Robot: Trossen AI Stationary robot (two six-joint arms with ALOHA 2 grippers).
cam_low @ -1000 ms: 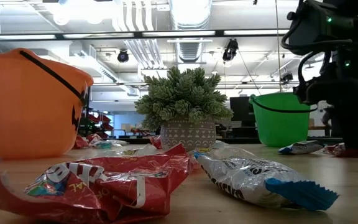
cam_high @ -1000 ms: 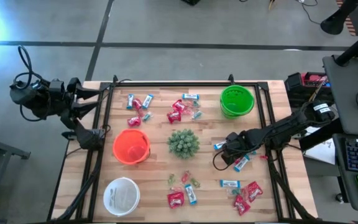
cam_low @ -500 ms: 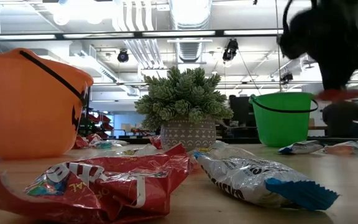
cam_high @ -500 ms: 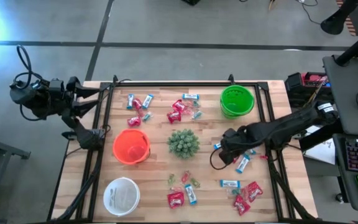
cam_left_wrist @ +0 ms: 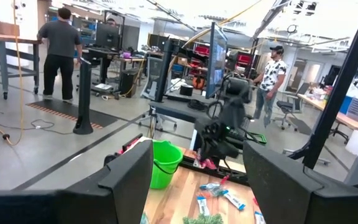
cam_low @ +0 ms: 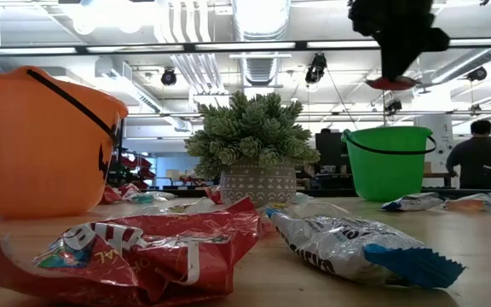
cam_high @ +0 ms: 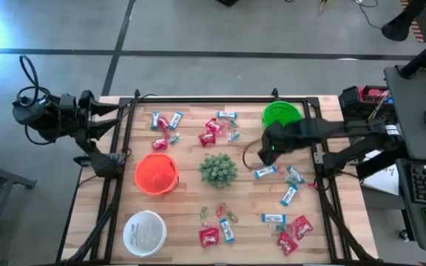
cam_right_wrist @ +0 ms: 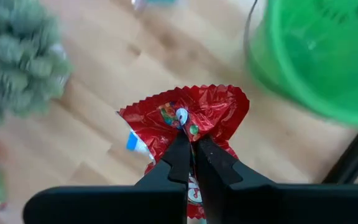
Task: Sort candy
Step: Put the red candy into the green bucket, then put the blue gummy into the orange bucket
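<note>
R gripper (cam_right_wrist: pixel 188 152) pinches a red candy packet (cam_right_wrist: pixel 188 115), raised beside green bucket (cam_high: pixel 282 118). L gripper (cam_left_wrist: pixel 194 180) spread wide, empty, off table's (cam_high: pixel 191 236) left edge.

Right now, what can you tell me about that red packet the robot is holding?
The red packet is a small crinkly foil-like wrapper with zigzag-cut edges and colourful print on it. The right gripper pinches it shut between its two dark fingers, so it hangs in the air, touching nothing else. It is above the wooden table, near the green bucket, between that bucket and the spiky plant.
</note>
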